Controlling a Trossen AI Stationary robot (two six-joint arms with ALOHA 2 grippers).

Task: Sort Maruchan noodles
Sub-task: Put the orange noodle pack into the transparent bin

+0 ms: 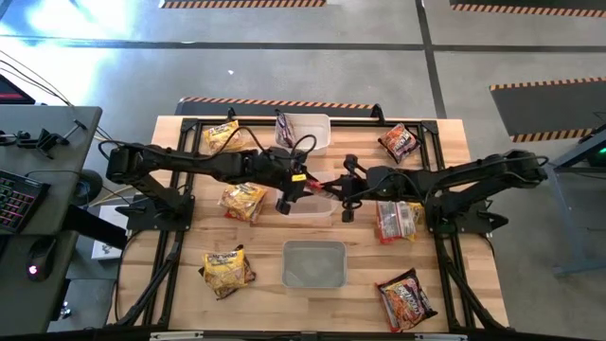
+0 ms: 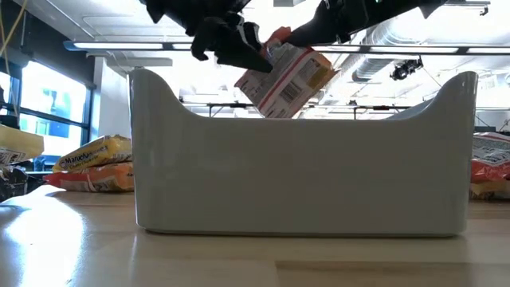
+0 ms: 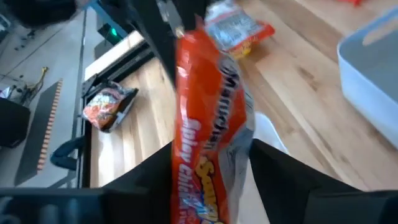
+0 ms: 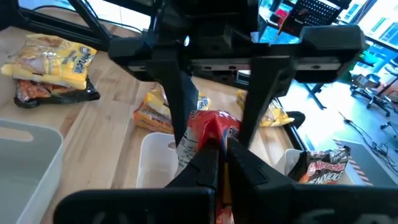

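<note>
A red noodle packet (image 1: 317, 186) is pinched by the closed right gripper (image 1: 329, 188) and straddled by the left gripper (image 1: 292, 192), jaws apart, above the table's centre tub (image 1: 312, 210).

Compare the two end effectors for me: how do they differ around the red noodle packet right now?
The right end effector is shut on the red packet, pinching one end; the left end effector is open, its fingers straddling the packet. The left reaches in from the table's left side, the right from the opposite side. Both meet at the same packet, lifted above a white tub.
</note>
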